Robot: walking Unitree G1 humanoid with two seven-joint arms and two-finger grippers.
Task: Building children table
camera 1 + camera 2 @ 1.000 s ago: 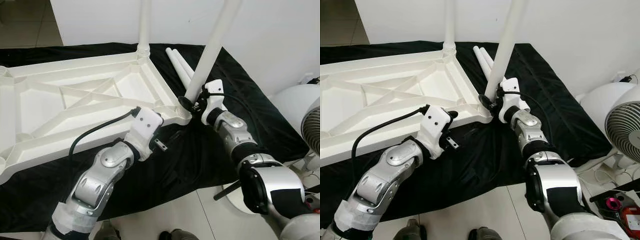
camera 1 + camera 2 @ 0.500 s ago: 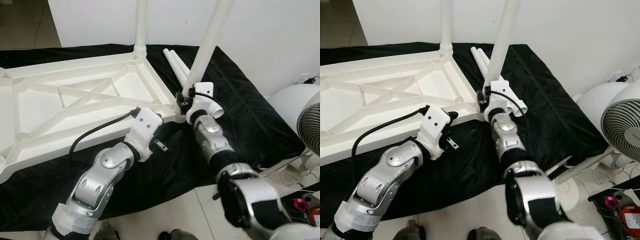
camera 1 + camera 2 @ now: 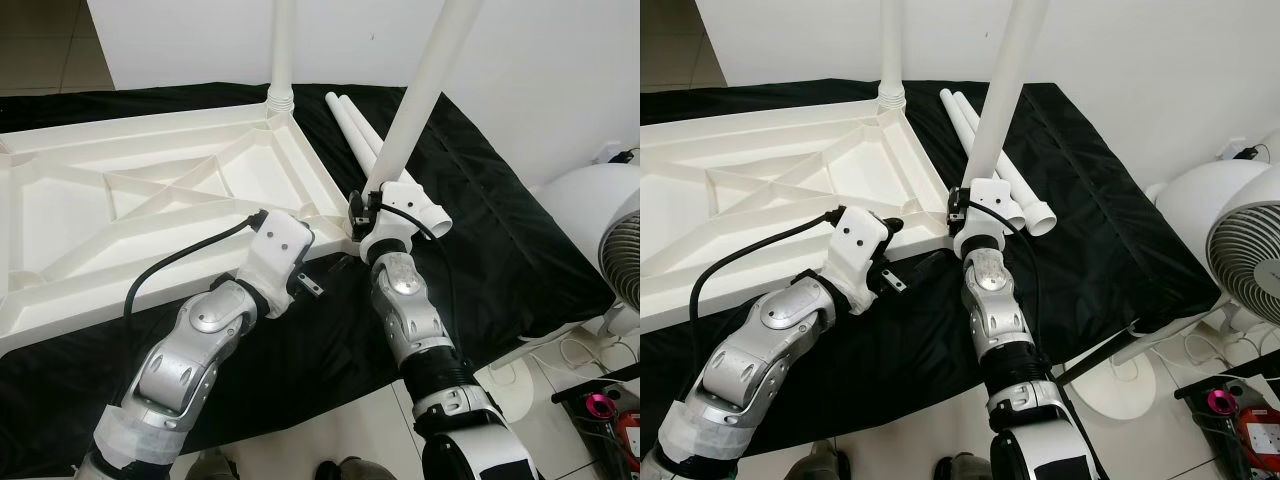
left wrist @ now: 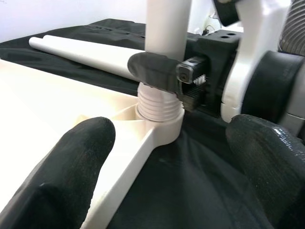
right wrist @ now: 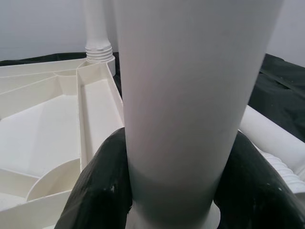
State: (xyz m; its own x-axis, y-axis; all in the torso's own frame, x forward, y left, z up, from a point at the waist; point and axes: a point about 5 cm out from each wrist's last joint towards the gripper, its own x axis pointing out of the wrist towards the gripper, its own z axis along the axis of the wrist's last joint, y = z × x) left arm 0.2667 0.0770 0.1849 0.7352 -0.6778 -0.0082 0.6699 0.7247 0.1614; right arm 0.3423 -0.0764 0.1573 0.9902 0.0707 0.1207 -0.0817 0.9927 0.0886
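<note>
A white children's table top (image 3: 150,190) lies upside down on a black cloth. One white leg (image 3: 283,50) stands screwed into its far corner. A second leg (image 3: 425,90) rises, leaning right, from the near right corner socket (image 4: 159,102). My right gripper (image 3: 370,205) is shut on this leg just above its threaded base, black fingers (image 5: 102,186) pressing both sides. My left gripper (image 4: 167,167) is open beside the table's near edge, close to that corner, with nothing between its fingers (image 4: 71,162). Two loose legs (image 3: 350,120) lie on the cloth behind.
The black cloth (image 3: 480,230) covers a raised table up to a white wall. A white standing fan (image 3: 1240,250) is at the right, with cables and a pink object (image 3: 1230,405) near it. Pale tiles lie in front of the cloth.
My right forearm has swung from the right side to the front of the corner, turning around the leg while staying shut on it. The left arm has shifted slightly left.
</note>
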